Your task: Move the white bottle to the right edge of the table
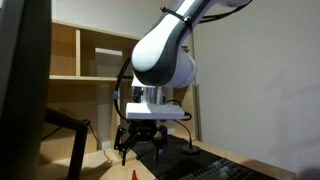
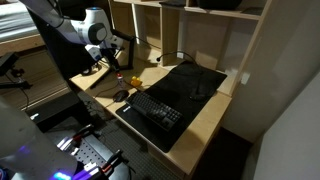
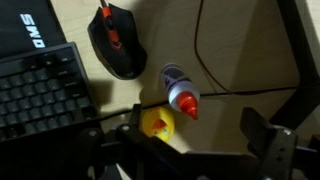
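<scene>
White bottle (image 3: 176, 82) sits near black mouse (image 3: 118, 45) and yellow object (image 3: 157, 123).

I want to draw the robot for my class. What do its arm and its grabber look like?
The arm is chunky, rounded and shiny white, with dark rings where its parts join. A thin black cable runs beside it near the wrist. The gripper under it is all black and looks like a jointed claw.
</scene>
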